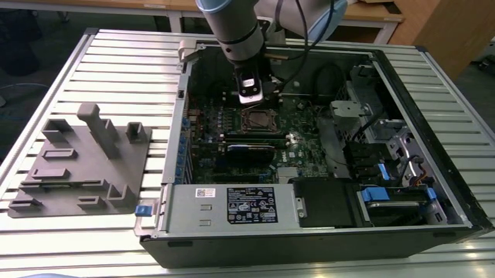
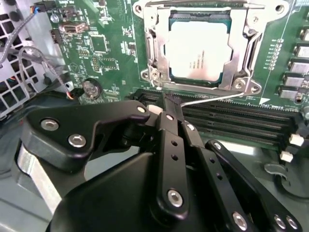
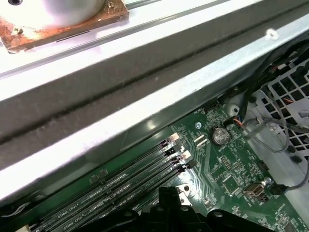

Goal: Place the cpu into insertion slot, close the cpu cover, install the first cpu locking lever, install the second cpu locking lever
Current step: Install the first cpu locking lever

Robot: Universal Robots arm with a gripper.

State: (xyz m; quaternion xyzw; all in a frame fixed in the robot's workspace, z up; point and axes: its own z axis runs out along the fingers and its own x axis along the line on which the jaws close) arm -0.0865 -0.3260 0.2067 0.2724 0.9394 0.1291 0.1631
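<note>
Inside the open PC case (image 1: 325, 246) on the table (image 1: 93, 52), toward its far side, the claw (image 1: 251, 99) hangs just over the green mobo (image 2: 111, 43). Cpu (image 2: 198, 48) sits flat in the insertion slot (image 2: 147, 72), cpu cover (image 2: 239, 60) down over it w/ the chip showing thru the window. Claw looks clenched, tips at the end of a thin wire lever (image 2: 217, 98) running btwn the slot & black memory slots (image 2: 231, 118); can't tell if it's pinching it. Grey fixture tray (image 1: 81, 168) lies on the exterior view's left, well apart.

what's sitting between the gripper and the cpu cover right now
Nothing visible. In the second wrist view the gripper is just short of the cpu cover, over the memory slots, with a thin wire lever running beside its tip.
</note>
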